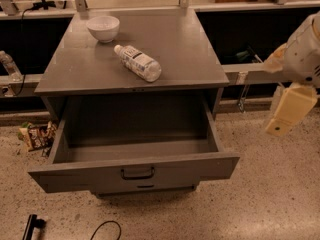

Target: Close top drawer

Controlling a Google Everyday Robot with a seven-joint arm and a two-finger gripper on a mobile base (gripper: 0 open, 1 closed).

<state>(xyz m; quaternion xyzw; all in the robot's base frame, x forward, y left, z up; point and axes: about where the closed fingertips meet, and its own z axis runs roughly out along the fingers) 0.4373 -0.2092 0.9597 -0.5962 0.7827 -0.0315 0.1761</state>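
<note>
The top drawer (90, 178) of the grey metal cabinet is pulled far out. Its inside looks empty, and a small dark loop handle (137, 173) sits at the middle of its flat front panel. My gripper (290, 109) is cream-coloured and hangs at the right edge of the view. It is to the right of the drawer's right front corner and apart from it, holding nothing that I can see. The white arm (306, 54) shows above it.
A white bowl (103, 28) and a plastic bottle (138, 62) lying on its side rest on the cabinet top (190, 49). A lower drawer front (145, 188) peeks out beneath. Snack wrappers (35, 135) lie on the speckled floor at left; a dark object (32, 226) and a cable (106, 229) lie in front.
</note>
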